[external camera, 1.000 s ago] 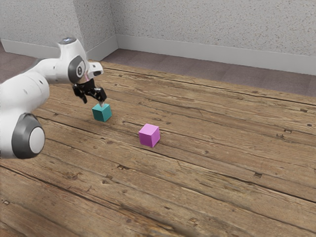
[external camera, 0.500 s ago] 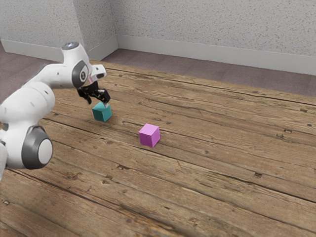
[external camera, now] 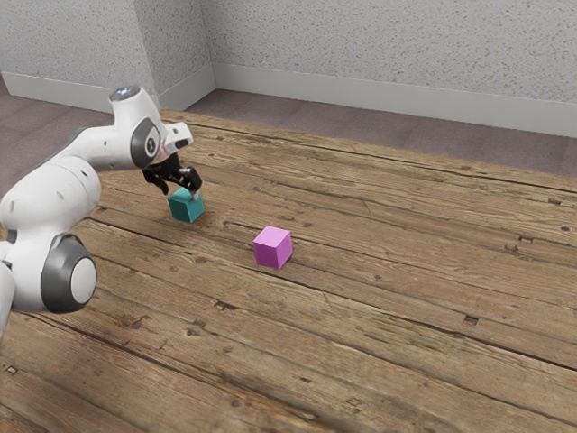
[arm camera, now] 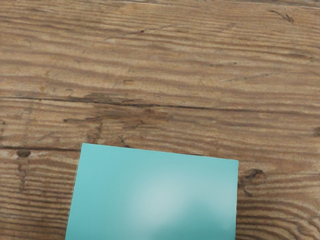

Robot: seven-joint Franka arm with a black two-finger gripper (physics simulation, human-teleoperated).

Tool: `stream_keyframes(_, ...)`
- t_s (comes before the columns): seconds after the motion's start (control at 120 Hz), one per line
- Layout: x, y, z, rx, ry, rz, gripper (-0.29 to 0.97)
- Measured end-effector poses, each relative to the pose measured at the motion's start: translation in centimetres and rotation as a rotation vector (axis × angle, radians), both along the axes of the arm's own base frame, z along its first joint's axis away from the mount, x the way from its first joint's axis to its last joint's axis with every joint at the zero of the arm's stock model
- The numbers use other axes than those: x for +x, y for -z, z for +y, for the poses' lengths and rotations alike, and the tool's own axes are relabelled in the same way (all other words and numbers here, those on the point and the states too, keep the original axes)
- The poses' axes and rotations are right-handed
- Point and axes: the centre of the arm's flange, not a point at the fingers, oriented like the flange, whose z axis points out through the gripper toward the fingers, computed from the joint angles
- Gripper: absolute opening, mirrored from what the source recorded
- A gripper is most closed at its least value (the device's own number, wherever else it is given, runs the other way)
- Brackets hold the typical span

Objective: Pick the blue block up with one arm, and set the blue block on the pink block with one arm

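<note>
Teal in the render, but this cube is the blue block (external camera: 186,207). It sits flat on the wooden tabletop (external camera: 388,298), toward the exterior view's left, not lifted. The pink block (external camera: 272,247) sits on the same planks, apart from it toward the exterior view's right and nearer the camera. Nothing is on top of it.

The gripper (external camera: 183,188) is right at the blue block's top, with the arm (external camera: 68,185) coming in from the exterior view's left. The wrist view agrees: the blue block (arm camera: 155,200) lies directly under the hand, edges roughly square to the plank grain, bare wood around it.

Pincer state: cannot tell whether it is released or clenched on the block. The contact zone is too small and dark to read.

Judged step: the grasp, first half of the task. Pick is not confirmed, since the block rests on the wood. Stack not started.

Next move calls for:
- A firm clamp on two opposite faces.
- A straight lift, high enough to clear the pink block's top.
- A carry toward the exterior view's right, centring over pink.
- Lowering until the faces meet, then letting go.

Alignment matters: the cubes look about equal in size, so an offset placement would likely tip the blue one off.
</note>
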Motion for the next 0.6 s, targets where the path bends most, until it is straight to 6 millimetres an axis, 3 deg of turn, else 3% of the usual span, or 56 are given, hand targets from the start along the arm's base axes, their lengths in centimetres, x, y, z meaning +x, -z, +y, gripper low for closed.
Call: stream_keyframes(0.6,-0.15,0.59,0.58,-0.003,0.002,-0.004,0.68)
